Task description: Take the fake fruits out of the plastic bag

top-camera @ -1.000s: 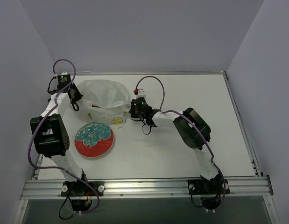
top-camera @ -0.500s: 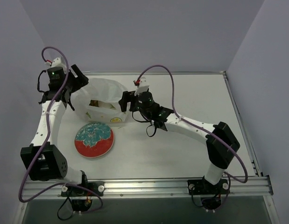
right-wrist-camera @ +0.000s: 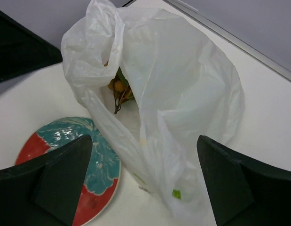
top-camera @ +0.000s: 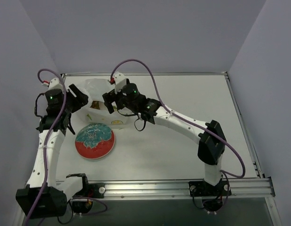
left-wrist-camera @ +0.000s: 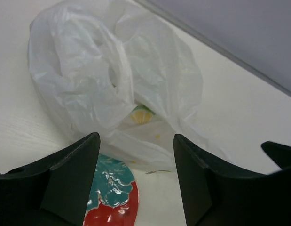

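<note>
White bench (top-camera: 183, 141), pale walls behind. Near far left corner: crinkled plastic bag (right-wrist-camera: 183, 94), mouth agape, fake fruits (right-wrist-camera: 118, 87) inside, tan-brown with green leaves. Just beside its near side: red-rimmed teal plate (top-camera: 94, 141). Left tool (left-wrist-camera: 136, 139) spread, empty, by bag's left side. Right tool (right-wrist-camera: 144, 141) wide, empty, over bag. Yellow print on bag, no readable words.

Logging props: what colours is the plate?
The plate has a red rim and teal patterned centre, clearest in the top external view.
</note>
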Motion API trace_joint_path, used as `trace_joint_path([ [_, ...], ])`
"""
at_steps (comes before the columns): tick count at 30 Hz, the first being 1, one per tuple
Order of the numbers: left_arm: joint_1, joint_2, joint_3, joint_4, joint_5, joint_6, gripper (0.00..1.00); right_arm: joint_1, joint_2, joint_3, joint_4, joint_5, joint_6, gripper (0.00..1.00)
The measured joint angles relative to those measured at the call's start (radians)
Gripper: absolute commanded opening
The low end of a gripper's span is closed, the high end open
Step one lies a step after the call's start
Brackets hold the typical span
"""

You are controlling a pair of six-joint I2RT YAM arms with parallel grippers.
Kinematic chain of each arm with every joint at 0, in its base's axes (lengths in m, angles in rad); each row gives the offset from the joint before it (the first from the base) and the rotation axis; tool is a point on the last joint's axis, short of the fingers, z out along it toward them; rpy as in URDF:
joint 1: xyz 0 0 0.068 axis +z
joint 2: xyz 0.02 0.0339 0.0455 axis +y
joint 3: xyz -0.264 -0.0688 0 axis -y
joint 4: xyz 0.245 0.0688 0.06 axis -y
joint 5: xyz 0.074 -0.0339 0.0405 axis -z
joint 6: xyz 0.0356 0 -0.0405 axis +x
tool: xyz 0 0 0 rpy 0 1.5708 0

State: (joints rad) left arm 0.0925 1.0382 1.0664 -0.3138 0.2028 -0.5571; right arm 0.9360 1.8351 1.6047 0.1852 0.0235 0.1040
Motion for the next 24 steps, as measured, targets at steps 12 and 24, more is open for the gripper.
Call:
trace_joint_path([
  [12,-0.003,0.144,-0.082,-0.036,-0.145,-0.051,0.74,-0.001,0.418,0.381,-0.218,0.056,-0.333,0.87],
  [24,0.000,0.353,-0.069,-0.001,-0.205,-0.063,0.02,-0.080,0.479,0.421,-0.115,0.129,-0.206,0.00],
])
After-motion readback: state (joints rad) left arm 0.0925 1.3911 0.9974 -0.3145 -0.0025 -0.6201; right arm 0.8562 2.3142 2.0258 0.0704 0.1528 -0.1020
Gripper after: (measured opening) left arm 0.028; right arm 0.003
